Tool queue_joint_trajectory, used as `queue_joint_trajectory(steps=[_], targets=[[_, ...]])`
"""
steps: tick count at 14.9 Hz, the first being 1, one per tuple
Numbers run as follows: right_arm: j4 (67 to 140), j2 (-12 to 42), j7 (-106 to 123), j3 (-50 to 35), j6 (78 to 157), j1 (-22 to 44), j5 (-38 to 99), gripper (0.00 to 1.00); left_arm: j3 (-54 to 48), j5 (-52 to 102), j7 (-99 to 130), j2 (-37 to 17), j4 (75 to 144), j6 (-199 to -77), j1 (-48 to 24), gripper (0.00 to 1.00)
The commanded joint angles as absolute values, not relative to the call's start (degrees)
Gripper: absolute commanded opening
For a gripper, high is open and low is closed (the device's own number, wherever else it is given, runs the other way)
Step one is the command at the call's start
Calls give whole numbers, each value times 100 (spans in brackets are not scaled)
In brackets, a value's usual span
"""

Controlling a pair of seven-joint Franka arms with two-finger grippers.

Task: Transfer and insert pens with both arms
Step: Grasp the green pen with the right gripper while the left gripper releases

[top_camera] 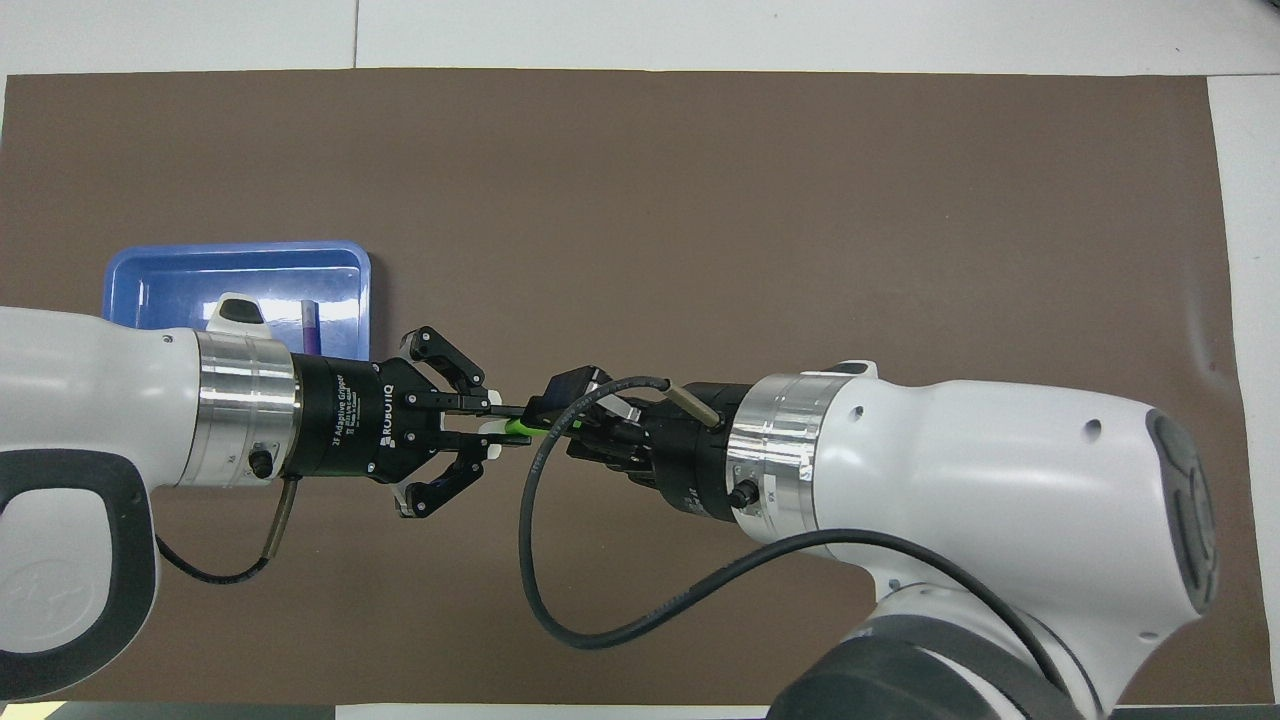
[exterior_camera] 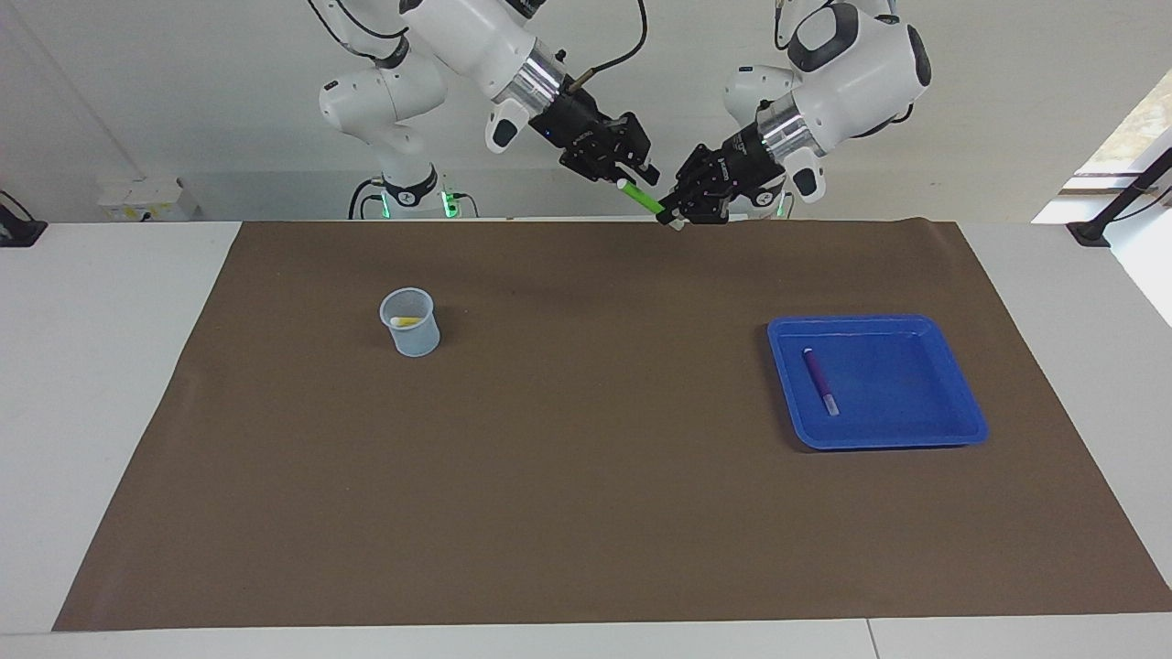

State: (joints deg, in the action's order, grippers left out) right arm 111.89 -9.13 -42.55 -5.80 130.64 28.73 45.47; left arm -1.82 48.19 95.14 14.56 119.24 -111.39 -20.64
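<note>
The green pen (exterior_camera: 643, 196) (top_camera: 520, 430) hangs tilted in the air over the middle part of the brown mat. My left gripper (exterior_camera: 676, 214) (top_camera: 490, 425) is shut on its pale-capped lower end. My right gripper (exterior_camera: 630, 176) (top_camera: 560, 415) meets it head-on and sits around the pen's upper end, covering most of the barrel from above. The purple pen (exterior_camera: 820, 380) (top_camera: 310, 325) lies in the blue tray (exterior_camera: 902, 322) (top_camera: 240, 250). The yellow pen (exterior_camera: 406, 321) rests inside the clear cup (exterior_camera: 410, 337).
The brown mat (exterior_camera: 586, 476) covers most of the white table. The tray sits toward the left arm's end and the cup toward the right arm's end. A black cable (top_camera: 600, 630) loops from the right wrist.
</note>
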Motion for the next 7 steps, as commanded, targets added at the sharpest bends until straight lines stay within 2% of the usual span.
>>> queue_joint_trajectory(steps=[1, 7], targets=[[11250, -958, -4219, -615, 13131, 2734, 4447, 48, -158, 4931, 9571, 1617, 12111, -11276, -2101, 0], [11250, -958, -4210, -615, 13131, 2733, 4447, 46, -158, 4931, 9571, 1617, 12120, -11302, -2101, 0]])
